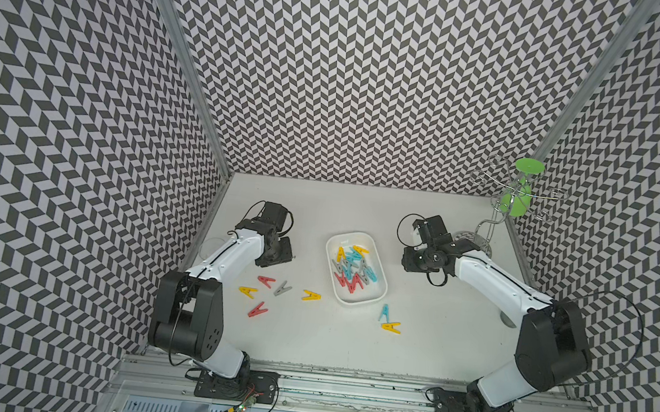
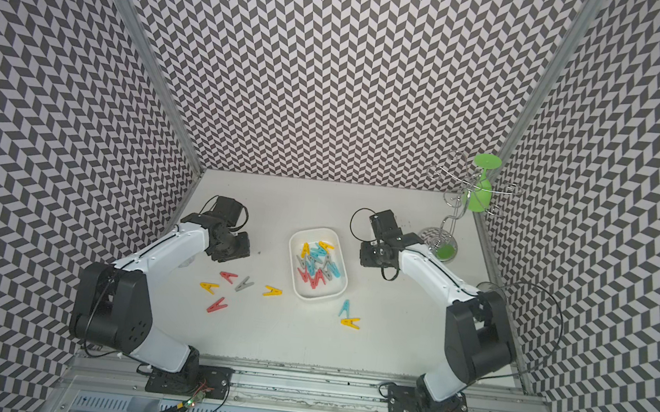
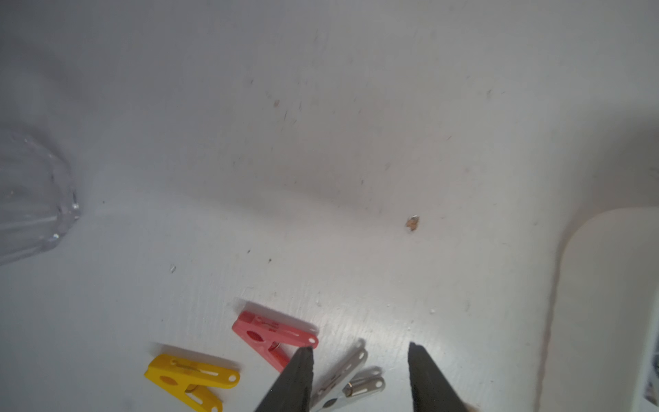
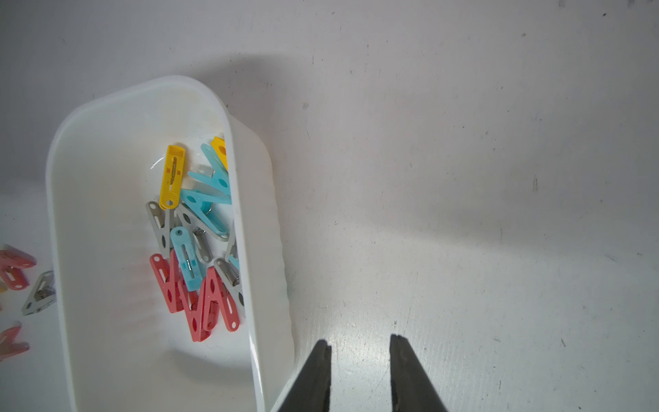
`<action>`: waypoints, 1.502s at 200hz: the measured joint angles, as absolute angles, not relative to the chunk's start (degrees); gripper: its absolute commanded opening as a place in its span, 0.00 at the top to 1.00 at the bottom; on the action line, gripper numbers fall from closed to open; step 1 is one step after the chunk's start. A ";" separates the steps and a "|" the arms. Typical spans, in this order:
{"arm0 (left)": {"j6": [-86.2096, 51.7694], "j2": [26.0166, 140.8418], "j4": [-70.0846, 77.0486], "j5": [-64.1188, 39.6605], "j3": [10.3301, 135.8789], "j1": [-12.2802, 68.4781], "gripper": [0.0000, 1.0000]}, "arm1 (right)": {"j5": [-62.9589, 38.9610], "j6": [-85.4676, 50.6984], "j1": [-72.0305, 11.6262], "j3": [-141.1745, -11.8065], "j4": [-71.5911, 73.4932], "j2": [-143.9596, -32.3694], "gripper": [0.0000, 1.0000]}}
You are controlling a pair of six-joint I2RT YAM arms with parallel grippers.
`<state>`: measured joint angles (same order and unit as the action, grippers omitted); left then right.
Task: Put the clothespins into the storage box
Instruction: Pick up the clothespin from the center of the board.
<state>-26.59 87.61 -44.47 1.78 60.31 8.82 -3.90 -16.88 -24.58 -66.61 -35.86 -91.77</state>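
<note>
The left end effector (image 3: 360, 347), jaws apart and empty above the grey clothespin (image 3: 347, 387) on the tabletop (image 3: 356, 178), could nudge the adjacent red clothespin (image 3: 274, 337) when closing, while the right end effector (image 4: 360, 339) waits apart, empty, beside the part-filled storage box (image 4: 264, 214).

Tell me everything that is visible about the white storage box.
The storage box is a shallow white tray, plastic by its look, slightly translucent, rectangular with rounded corners and a raised rim. It lies flat near the middle of the table, its long side turned at an angle. Inside, clothespins in yellow, light blue, grey and red lie heaped; the near end of its floor is bare. The open right hand hangs beside its outer wall, apart from it in both top views.
</note>
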 measured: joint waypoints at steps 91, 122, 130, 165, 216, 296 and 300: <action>-31.05 82.48 -44.86 2.22 51.22 7.79 0.33 | -4.99 -16.75 -24.58 -66.59 -35.64 -92.31 0.68; -32.73 82.28 -44.38 2.26 49.65 6.76 0.32 | -5.45 -16.60 -24.58 -66.59 -35.46 -92.84 0.68; -33.01 82.28 -44.01 2.28 49.32 6.61 0.32 | -5.54 -16.51 -24.58 -66.59 -35.44 -92.95 0.68; -34.02 83.02 -41.69 2.31 48.21 5.78 0.31 | -5.69 -16.47 -24.58 -66.59 -35.44 -93.06 0.68; -34.65 86.15 -38.39 2.79 47.44 5.13 0.33 | -5.80 -16.45 -24.58 -66.59 -35.46 -93.06 0.68; -33.43 88.66 -34.94 3.25 47.44 4.84 0.57 | -5.85 -16.45 -24.58 -66.61 -35.48 -93.12 0.68; -33.01 88.77 -34.76 3.27 47.46 4.84 0.57 | -5.82 -16.45 -24.58 -66.61 -35.46 -93.14 0.68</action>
